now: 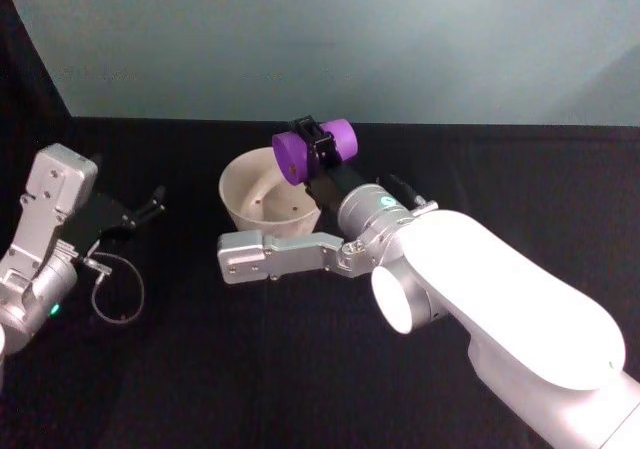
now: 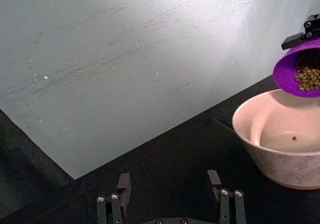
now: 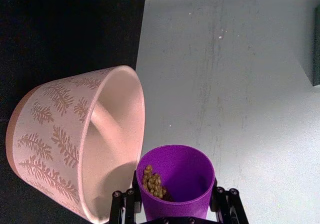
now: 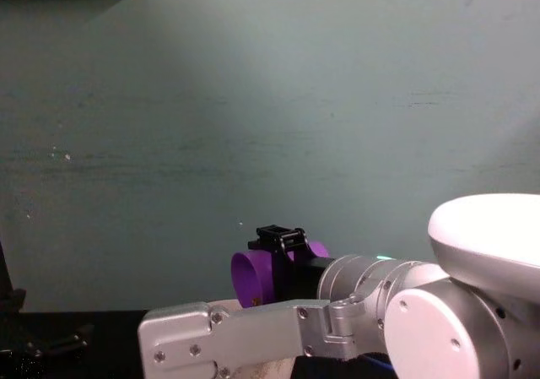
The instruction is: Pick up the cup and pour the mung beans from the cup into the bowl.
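Observation:
The purple cup [image 1: 292, 155] is tipped almost onto its side, mouth toward the cream bowl [image 1: 235, 184], above the bowl's far right rim. My right gripper [image 1: 318, 144] is shut on the cup. In the left wrist view, mung beans [image 2: 307, 77] lie at the lip of the cup [image 2: 290, 72], and a single bean [image 2: 294, 138] sits inside the bowl [image 2: 280, 156]. The right wrist view has the beans [image 3: 152, 181] low in the cup [image 3: 182, 174] beside the fern-patterned bowl [image 3: 55, 139]. My left gripper [image 1: 150, 204] is held open above the table left of the bowl, holding nothing.
A black cloth covers the table [image 1: 200, 369], and a pale green wall [image 1: 350, 39] stands right behind it. A link of my right arm [image 1: 280, 254] stretches across in front of the bowl. A thin cable loop [image 1: 115, 294] hangs by my left arm.

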